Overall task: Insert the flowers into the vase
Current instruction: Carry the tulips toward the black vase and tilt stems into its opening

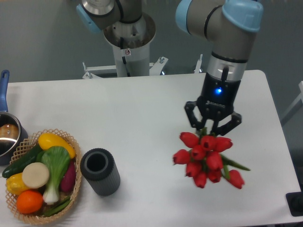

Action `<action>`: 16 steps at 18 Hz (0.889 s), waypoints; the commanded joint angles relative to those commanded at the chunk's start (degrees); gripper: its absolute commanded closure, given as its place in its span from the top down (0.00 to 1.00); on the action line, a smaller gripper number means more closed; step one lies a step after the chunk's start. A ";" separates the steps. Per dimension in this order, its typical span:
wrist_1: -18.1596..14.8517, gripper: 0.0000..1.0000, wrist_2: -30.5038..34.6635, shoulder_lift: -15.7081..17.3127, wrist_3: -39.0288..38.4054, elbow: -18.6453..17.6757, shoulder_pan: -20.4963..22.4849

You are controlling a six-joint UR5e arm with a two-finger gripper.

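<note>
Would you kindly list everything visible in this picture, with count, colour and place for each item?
flowers: one bunch, red tulips with green stems, held above the right side of the table
vase: one, dark grey ribbed cylinder, front left of the table, mouth empty
wicker basket: one, tan, front left corner, beside the vase
vegetables and fruit: several, yellow, green, orange, cream and purple, inside the basket
pot: one, metal with a blue handle, at the left edge, partly cut off
table: one, white
black object: one, lower right edge, too cut off to identify
robot arm: grey with light blue joints, upper right
pincer: one, black, shut on the flower stems
</note>
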 joint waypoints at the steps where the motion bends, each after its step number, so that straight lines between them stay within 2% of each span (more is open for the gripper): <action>1: 0.88 0.00 -0.44 0.00 -0.27 -0.09 -0.35; 4: 4.73 0.00 -0.88 0.00 -0.62 -0.35 -2.37; 6: 9.30 0.00 -5.78 -0.61 -1.94 -0.70 -3.86; 7: 10.19 0.00 -9.03 -1.14 -2.21 -0.70 -3.78; 13: 12.13 0.00 -21.70 -2.72 -1.59 -0.70 -3.78; 16: 12.14 0.00 -23.03 -3.51 -1.59 -0.62 -4.66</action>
